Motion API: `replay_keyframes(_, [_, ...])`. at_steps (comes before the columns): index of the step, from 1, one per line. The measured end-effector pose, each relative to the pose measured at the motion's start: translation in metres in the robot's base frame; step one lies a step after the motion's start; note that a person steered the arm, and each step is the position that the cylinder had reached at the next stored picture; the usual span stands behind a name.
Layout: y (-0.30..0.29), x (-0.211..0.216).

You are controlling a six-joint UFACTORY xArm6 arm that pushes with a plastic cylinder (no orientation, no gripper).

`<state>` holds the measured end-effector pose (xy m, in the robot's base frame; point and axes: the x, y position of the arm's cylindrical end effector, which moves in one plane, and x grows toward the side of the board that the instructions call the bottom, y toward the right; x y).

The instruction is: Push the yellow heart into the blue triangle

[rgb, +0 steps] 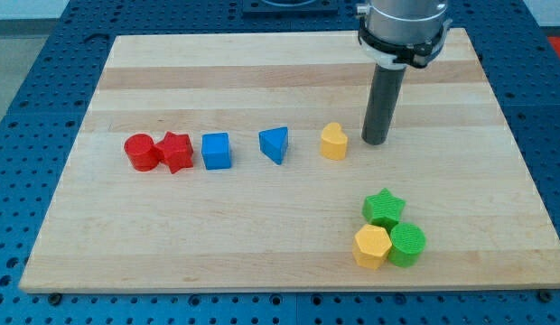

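Near the middle of the bench [262, 72], the yellow heart [333, 142] sits with my tip [376, 142] just beside it on the view's right; I carry no hand, only the rod. Left of the heart, apart from it, the blue triangle [275, 143] has nothing between. Beyond it lie a blue cube [216, 151], a red star [176, 152] and a red cylinder [140, 152]. Below the heart to the right cluster a green star [384, 208], a yellow hexagon [372, 246] and a green cylinder [407, 245].

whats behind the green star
Only bare board lies toward the view's top of the green star; nothing hides there. My tip stands farther up, by the yellow heart.
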<state>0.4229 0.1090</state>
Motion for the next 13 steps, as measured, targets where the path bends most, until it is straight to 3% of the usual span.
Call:
replay_keyframes(3, [-0.063,0.000])
replay_keyframes(10, [-0.039,0.013])
replay_keyframes(13, [-0.099,0.014])
